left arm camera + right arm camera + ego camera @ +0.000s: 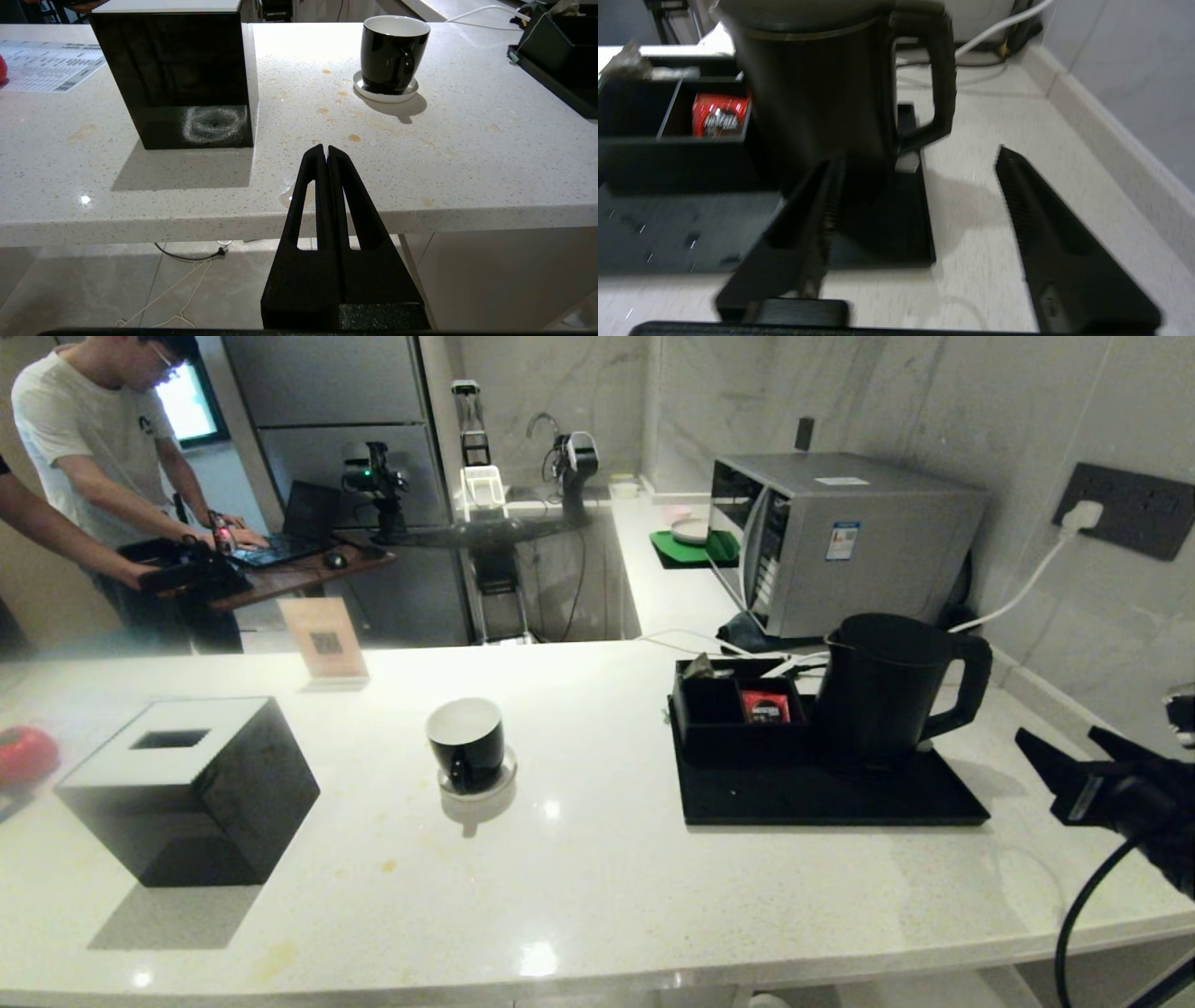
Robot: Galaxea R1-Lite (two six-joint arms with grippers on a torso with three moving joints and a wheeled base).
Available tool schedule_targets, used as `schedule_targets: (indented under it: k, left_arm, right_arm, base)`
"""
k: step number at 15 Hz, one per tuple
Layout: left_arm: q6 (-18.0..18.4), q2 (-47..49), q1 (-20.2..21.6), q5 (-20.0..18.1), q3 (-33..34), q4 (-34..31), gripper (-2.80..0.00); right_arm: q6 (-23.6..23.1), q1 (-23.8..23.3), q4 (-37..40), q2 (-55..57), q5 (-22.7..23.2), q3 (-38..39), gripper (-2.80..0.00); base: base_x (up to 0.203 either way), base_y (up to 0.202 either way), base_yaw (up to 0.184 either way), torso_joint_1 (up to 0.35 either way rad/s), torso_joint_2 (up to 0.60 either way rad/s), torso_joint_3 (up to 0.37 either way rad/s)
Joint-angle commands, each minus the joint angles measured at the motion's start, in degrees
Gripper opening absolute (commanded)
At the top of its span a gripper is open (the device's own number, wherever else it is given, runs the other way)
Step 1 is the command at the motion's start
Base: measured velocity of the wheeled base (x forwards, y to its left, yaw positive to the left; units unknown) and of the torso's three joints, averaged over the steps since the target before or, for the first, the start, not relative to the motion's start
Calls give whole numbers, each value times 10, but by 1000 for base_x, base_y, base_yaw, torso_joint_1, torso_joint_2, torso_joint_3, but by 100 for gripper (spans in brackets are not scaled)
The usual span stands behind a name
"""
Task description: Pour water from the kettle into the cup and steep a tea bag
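Note:
The matte black kettle [887, 695] stands on a black tray [831, 798] at the right of the white counter, its loop handle [966, 686] turned to the right. My right gripper [1060, 747] hangs open just right of the tray, nothing between its fingers. In the right wrist view it [919, 156] faces the kettle [817, 93] and stays short of the handle [941, 79]. The black cup [467, 742] sits on a white saucer mid-counter, white inside. A grey-green tea bag [698, 665] pokes from the organiser's back corner. My left gripper [325, 149] is shut at the counter's front edge, with the cup [395, 51] beyond it.
A black organiser box [738, 719] on the tray holds a red sachet [766, 707]. A black tissue box [187, 784] stands at the left, a microwave [840, 541] behind the kettle with white cables. A card sign [325, 644] stands at the far edge. A person [93, 448] works beyond.

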State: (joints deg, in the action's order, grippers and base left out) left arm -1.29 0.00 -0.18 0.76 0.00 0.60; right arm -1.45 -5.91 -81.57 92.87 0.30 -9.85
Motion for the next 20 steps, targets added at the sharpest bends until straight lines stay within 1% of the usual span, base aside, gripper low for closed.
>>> schedule_targets:
  k: [1, 5, 7, 12, 20]
  left_arm:
    - [0, 1, 0, 0, 0, 0, -280]
    - [0, 1, 0, 0, 0, 0, -280]
    - [0, 1, 0, 0, 0, 0, -280]
    - [0, 1, 0, 0, 0, 0, -280]
    - [0, 1, 0, 0, 0, 0, -280]
  right_arm:
    - [0, -2, -27, 40, 0, -14, 0]
    - [-1, -2, -67, 85, 0, -25, 0]
    - [-1, -9, -68, 99, 0, -37, 0]
    - [-4, -36, -67, 146, 0, -95, 0]
    - [-4, -39, -67, 211, 0, -159, 0]
  base:
    - [0, 0, 0, 0, 0, 0]
    - [0, 0, 0, 0, 0, 0]
    - [0, 0, 0, 0, 0, 0]
    - [0, 0, 0, 0, 0, 0]
    - [0, 0, 0, 0, 0, 0]
